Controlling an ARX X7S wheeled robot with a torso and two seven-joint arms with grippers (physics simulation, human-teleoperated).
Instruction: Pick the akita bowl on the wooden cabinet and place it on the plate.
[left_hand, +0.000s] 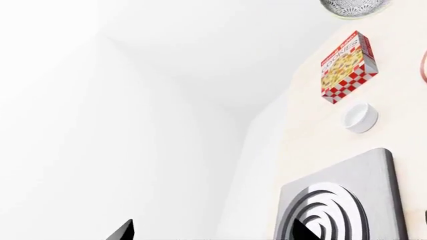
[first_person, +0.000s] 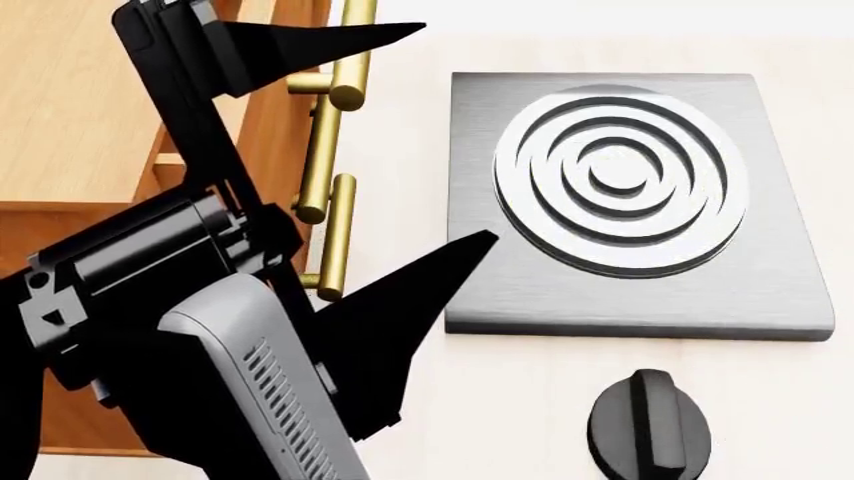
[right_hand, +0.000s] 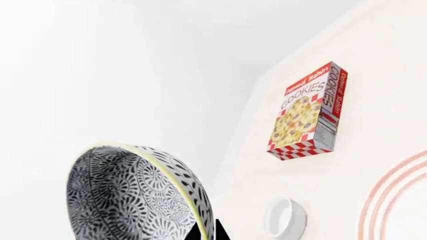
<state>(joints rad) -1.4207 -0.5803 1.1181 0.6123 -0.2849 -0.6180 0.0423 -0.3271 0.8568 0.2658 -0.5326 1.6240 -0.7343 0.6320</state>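
Note:
The akita bowl, white with a dense dark leaf pattern and a pale rim, fills the near part of the right wrist view, lifted and tipped on its side. My right gripper is shut on its rim, one fingertip on each side of the wall. Beyond it lies the plate, of which only the red rings show. My left gripper hangs open and empty beside the wooden cabinet, its fingertips far apart. The right gripper is out of the head view.
A grey square stove with a ring burner and a black knob sits right of the cabinet's brass handles. A cookie box, a small white cup and a second patterned bowl stand on the pale counter.

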